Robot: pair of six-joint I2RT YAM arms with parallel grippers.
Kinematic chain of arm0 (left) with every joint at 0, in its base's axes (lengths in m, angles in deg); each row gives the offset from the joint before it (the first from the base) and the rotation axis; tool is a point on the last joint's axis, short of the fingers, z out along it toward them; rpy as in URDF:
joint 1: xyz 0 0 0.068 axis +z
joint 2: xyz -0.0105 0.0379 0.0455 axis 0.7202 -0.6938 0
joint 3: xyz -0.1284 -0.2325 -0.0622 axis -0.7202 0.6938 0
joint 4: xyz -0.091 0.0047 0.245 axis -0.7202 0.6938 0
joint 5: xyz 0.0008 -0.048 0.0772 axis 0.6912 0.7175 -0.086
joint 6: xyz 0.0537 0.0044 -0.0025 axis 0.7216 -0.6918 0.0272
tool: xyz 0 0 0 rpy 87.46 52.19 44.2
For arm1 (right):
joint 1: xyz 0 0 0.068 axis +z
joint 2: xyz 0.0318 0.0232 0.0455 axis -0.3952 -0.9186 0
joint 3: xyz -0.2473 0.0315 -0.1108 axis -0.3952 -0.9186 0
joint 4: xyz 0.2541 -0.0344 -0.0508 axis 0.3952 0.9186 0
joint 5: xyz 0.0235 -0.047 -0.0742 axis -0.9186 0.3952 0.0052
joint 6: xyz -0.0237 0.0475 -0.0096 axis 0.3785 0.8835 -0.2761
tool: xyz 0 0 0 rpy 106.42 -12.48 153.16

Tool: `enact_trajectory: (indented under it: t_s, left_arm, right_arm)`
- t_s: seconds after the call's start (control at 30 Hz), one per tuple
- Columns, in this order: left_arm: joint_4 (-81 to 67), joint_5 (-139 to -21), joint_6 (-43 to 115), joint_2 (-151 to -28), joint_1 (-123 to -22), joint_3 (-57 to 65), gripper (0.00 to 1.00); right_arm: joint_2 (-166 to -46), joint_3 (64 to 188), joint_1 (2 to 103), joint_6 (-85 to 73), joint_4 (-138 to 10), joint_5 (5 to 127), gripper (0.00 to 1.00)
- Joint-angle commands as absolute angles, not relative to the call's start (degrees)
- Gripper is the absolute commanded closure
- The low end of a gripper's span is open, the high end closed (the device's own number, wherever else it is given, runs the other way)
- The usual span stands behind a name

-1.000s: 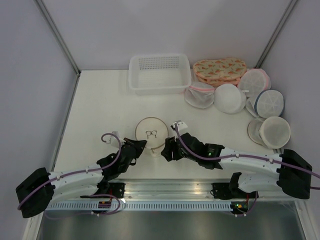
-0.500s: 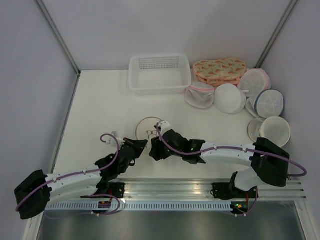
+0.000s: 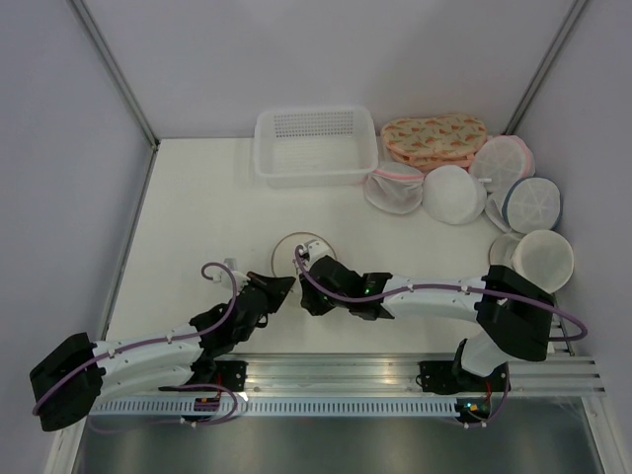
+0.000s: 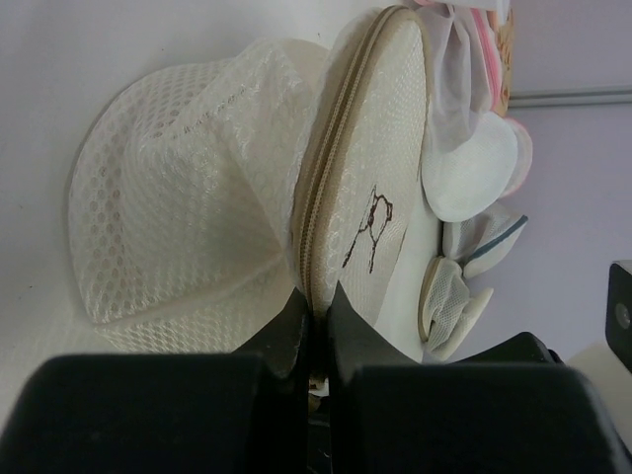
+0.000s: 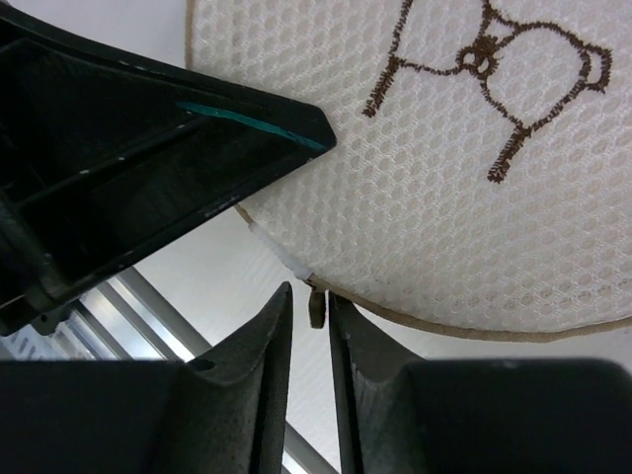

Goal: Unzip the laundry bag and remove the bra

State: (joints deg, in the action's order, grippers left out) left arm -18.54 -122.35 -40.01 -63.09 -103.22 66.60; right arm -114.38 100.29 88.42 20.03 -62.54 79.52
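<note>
Top view. Counter (image 3: 197, 217) fills the middle of the frame. Basket (image 3: 316, 146) upper centre, at the counter's far edge. Flowered pouch (image 3: 433, 140) just right of it. Dome pouches (image 3: 454, 195) cluster below that and run down the right side. Laundry bag (image 3: 286, 247) at frame centre, well apart from basket and pouches. Left arm (image 3: 148, 351) reaches in from lower left, right arm (image 3: 434, 294) from lower right. Both end at the bag's lower edge, left jaws to the left, right jaws just beside them.

Right wrist view. Bag upper right; zip pull (image 5: 316, 306) at its rim, bottom centre, between the right jaws.

Left wrist view. Bag rim between the left jaws, bottom centre; pouches at the right edge.
</note>
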Motion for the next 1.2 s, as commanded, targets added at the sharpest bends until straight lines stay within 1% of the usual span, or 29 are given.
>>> enact_trajectory:
  t_s: [0.0,0.03,0.1,0.13,0.2,0.33,0.43,0.7,0.83,0.87,1.0,1.1,1.17]
  left_arm:
    - [-21.6,-120.7,-37.3,-62.6,-103.7,65.1,0.98]
    - [-21.6,-120.5,-37.3,-62.5,-103.7,65.2,0.98]
    - [-22.2,-120.3,-37.1,-62.7,-103.7,65.2,0.98]
    - [-22.3,-120.1,-37.1,-62.9,-103.8,65.2,0.98]
    - [-22.6,-119.7,-36.9,-63.3,-103.8,65.3,0.98]
    - [-22.6,-119.4,-36.5,-62.9,-103.8,65.9,0.98]
    - [-20.0,-119.5,-34.6,-61.2,-103.9,66.2,0.98]
    - [-8.3,-121.0,-23.2,-46.9,-103.7,68.9,0.98]
    - [-7.8,-118.2,-14.4,-42.3,-103.6,69.6,0.98]
    - [-8.8,-116.2,-9.7,-42.2,-103.6,69.4,0.98]
    - [-11.4,-110.9,1.2,-44.8,-103.5,66.4,0.98]
    - [-14.4,-108.0,7.6,-49.8,-102.7,63.0,0.98]
    - [-17.5,-105.2,11.5,-55.5,-102.0,60.2,0.98]
  right_arm:
    - [-114.6,102.2,88.8,20.6,-60.3,83.6,0.75]
    - [-114.5,101.9,88.8,20.7,-60.3,84.8,0.80]
    - [-113.9,101.4,88.7,21.0,-60.3,85.6,0.84]
    - [-113.6,101.1,88.8,21.3,-60.7,85.8,0.91]
    - [-113.1,101.0,88.7,21.4,-60.3,86.8,1.00]
    - [-111.8,101.0,88.8,21.4,-58.7,88.6,1.00]
    - [-110.5,101.0,88.7,21.6,-54.7,90.3,1.00]
    - [-105.6,99.9,88.7,24.1,-36.9,102.3,1.00]
    - [-104.1,99.9,88.4,24.9,-31.5,106.3,1.00]
    - [-103.8,99.9,88.3,24.9,-30.7,106.6,1.00]
    - [-102.1,100.9,88.1,24.5,-28.4,107.6,1.00]
    - [-99.9,100.5,88.2,23.4,-28.2,106.1,1.00]
    - [-98.5,99.4,88.1,23.1,-29.8,103.5,1.00]
